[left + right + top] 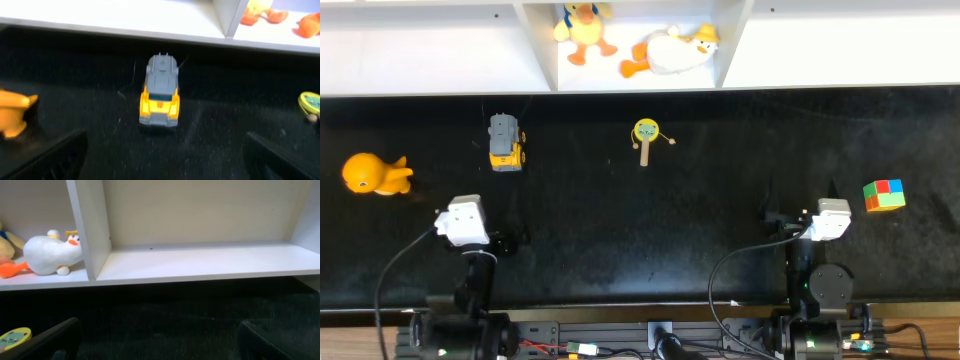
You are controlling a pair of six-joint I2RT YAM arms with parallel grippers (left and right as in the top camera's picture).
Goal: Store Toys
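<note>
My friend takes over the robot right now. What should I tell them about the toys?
Left gripper: open, empty, facing the grey and yellow toy truck.
Right gripper: open, empty, facing the white shelf.
Done: the yellow plush duck and the white plush duck lie in the shelf's middle compartment.
Left to do: four toys are on the black table. They are the truck, the orange duck toy at the left, the small yellow-green hand drum on a stick in the middle, and the multicoloured cube at the right.
</note>
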